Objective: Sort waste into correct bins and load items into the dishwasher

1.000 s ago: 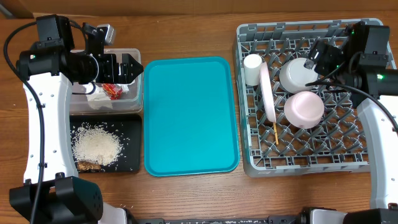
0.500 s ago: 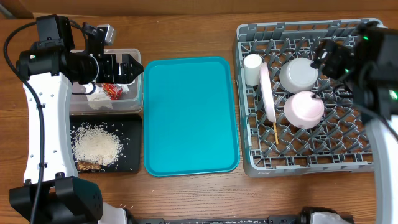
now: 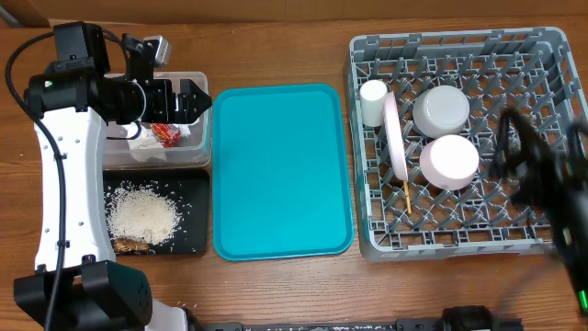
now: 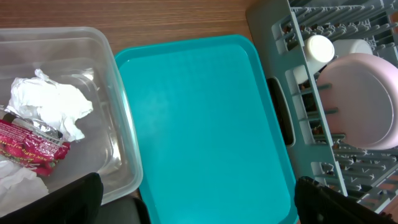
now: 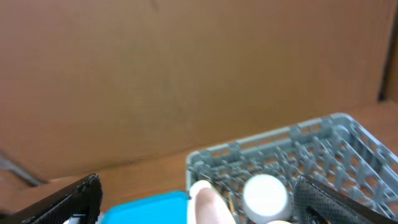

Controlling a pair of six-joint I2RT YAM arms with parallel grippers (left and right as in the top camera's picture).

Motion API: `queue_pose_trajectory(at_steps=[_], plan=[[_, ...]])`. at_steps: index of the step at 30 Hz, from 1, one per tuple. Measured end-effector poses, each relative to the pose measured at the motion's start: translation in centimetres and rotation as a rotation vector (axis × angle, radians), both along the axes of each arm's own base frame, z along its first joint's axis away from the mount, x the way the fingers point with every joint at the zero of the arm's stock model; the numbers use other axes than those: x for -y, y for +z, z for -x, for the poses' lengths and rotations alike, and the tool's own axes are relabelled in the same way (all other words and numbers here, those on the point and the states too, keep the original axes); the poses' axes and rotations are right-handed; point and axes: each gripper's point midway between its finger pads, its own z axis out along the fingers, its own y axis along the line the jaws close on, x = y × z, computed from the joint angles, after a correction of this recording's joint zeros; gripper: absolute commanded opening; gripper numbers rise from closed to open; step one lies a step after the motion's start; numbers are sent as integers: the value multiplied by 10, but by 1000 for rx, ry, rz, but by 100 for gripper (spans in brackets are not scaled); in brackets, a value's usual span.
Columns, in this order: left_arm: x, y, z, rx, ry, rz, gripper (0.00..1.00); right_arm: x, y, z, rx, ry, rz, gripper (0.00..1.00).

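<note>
Left gripper (image 3: 197, 99) hangs wide open, empty, at the clear tub's (image 4: 102, 93) right edge, wrapper (image 4: 31, 149) inside. Right gripper (image 5: 196, 186) gapes empty too; rack (image 3: 459, 234) pegs prop the plate (image 3: 396, 138) on edge.

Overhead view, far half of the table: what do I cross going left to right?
Clear tub → teal tray → white cup → pink plate standing on edge → white bowl.
</note>
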Motion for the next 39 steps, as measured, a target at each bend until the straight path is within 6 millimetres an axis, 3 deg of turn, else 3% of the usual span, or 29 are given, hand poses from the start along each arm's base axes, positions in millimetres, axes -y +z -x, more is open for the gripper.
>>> queue_pose_trajectory(at_steps=[5,7,10,15,22,25,32,39], plan=[[0,0,0,0,0,0,100,3,16,60,132,18,-14,100],[0,0,0,0,0,0,100,7,9,77,165,11,-17,100],[0,0,0,0,0,0,100,10,-13,85,183,1,-19,100],[0,0,0,0,0,0,100,7,-58,68,230,5,-27,100],[0,0,0,0,0,0,100,-4,-85,29,429,39,-51,100],[0,0,0,0,0,0,100,-11,-107,10,493,63,-55,100],[0,0,0,0,0,0,100,-18,-165,-13,464,90,-68,100],[0,0,0,0,0,0,100,-20,-199,-21,412,93,-72,100]])
